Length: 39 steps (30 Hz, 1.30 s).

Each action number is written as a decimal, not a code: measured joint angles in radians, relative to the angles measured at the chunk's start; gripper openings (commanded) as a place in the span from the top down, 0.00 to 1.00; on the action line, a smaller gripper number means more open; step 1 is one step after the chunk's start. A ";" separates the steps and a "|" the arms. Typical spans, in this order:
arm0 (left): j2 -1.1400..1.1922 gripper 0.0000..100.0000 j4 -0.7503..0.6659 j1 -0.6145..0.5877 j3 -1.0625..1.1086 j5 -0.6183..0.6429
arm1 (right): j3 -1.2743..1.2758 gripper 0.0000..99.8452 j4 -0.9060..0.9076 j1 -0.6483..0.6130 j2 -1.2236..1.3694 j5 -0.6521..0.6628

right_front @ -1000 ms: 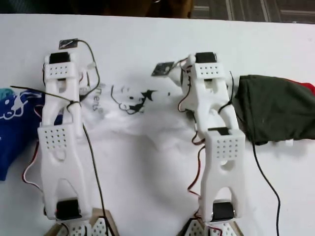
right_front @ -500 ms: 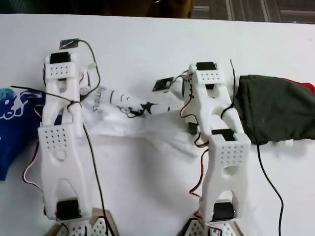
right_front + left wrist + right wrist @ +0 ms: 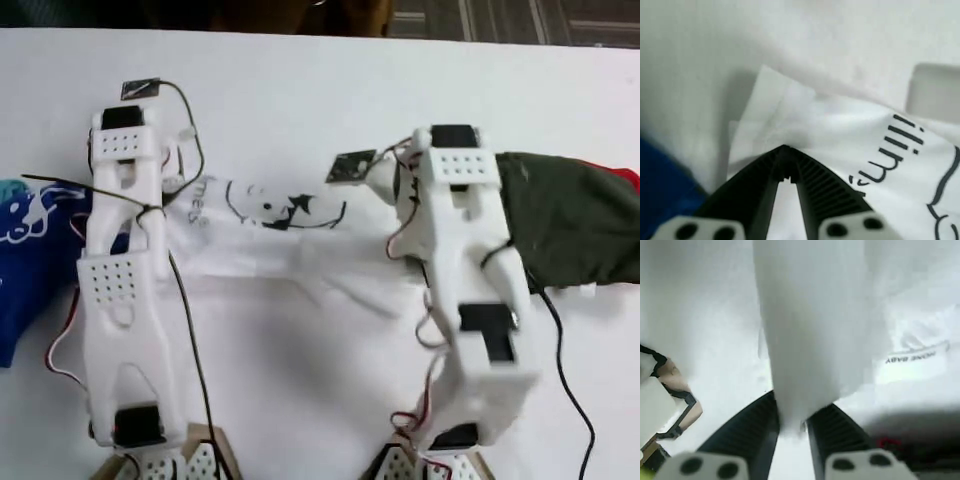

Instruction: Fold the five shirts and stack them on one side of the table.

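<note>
A white shirt [image 3: 290,250] with a black print lies stretched across the table between my two arms. In the left wrist view my left gripper [image 3: 785,176] is shut on a folded edge of the white shirt [image 3: 840,130], close to a blue shirt [image 3: 660,185]. My right gripper [image 3: 790,427] is shut on a bunched fold of the white shirt [image 3: 815,315], which hangs between its fingers. In the high view the left arm [image 3: 125,170] stands over the shirt's left end and the right arm [image 3: 455,200] over its right end.
The blue shirt [image 3: 25,250] lies crumpled at the table's left edge. A folded dark green shirt [image 3: 570,225] sits on a red one [image 3: 625,177] at the right, just beside the right arm. The far part of the table [image 3: 300,80] is bare white.
The right arm has swung to the right with the white shirt in its gripper, drawing the cloth out flatter and wider. The left arm has kept still.
</note>
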 measured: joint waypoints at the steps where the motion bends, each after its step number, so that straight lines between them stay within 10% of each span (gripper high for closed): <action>1: 0.000 0.97 0.000 0.000 0.000 0.000 | 0.017 0.82 0.000 0.006 -0.052 0.000; 11: 0.000 0.97 0.000 0.000 0.000 0.000 | -0.038 0.79 -0.032 0.021 -0.189 0.002; 24: 0.000 0.97 0.000 0.000 0.000 0.000 | -0.640 0.80 -0.066 -0.011 0.546 -0.433; 39: 0.000 0.97 0.000 0.002 0.000 -0.002 | -0.942 0.96 -0.008 -0.026 0.878 -0.476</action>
